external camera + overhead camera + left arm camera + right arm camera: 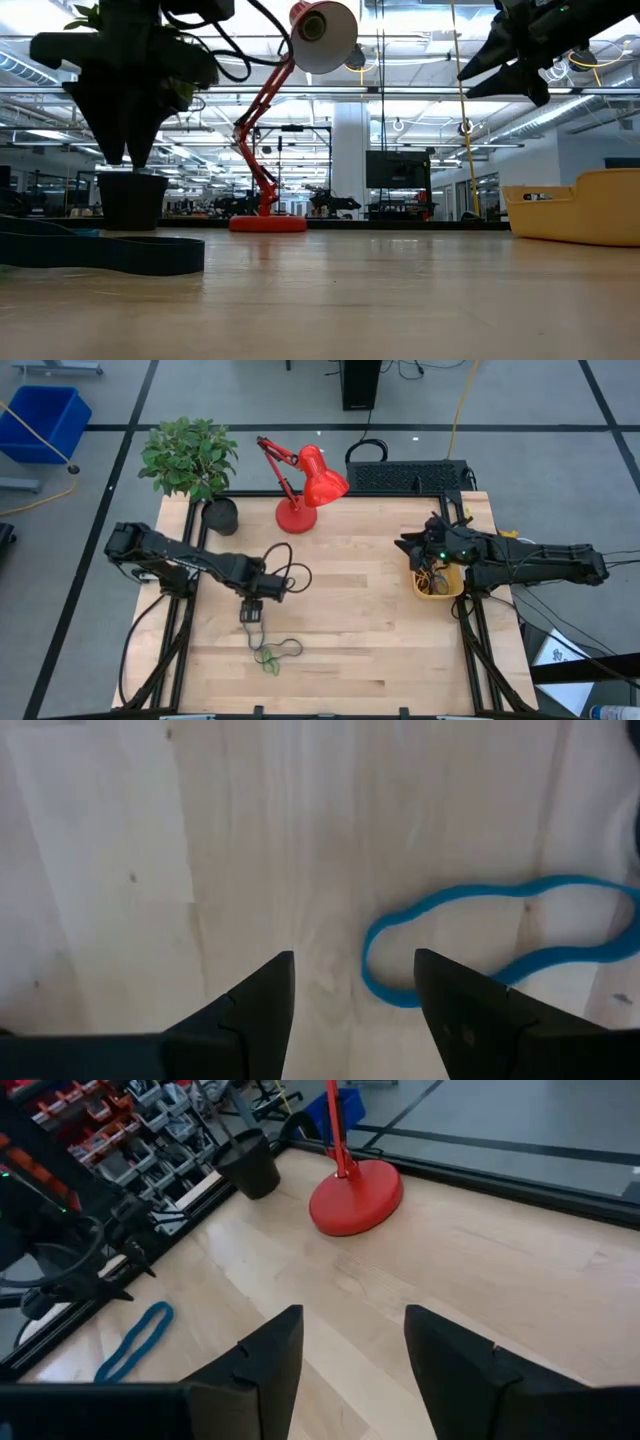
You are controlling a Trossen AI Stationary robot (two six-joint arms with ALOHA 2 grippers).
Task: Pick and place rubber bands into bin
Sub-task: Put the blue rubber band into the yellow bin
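End effectors, left (355, 985) and right (350, 1345), stand partly open, empty.

The table (350, 650) is pale blond wood with straight grain, framed in black; the bin (452, 590) is yellow-orange, holding a tangle of dark and orange-red bands; the rubber band (480, 940) beneath the left gripper (352, 982) is bright blue, and another beside it on the table (270, 662) is green. The lamp (305, 485) is glossy red from base to shade; the plant (188, 455) has green leaves above a black pot (221, 516); both arms and their fingers are black; the crate (40, 420) on the grey floor is blue.
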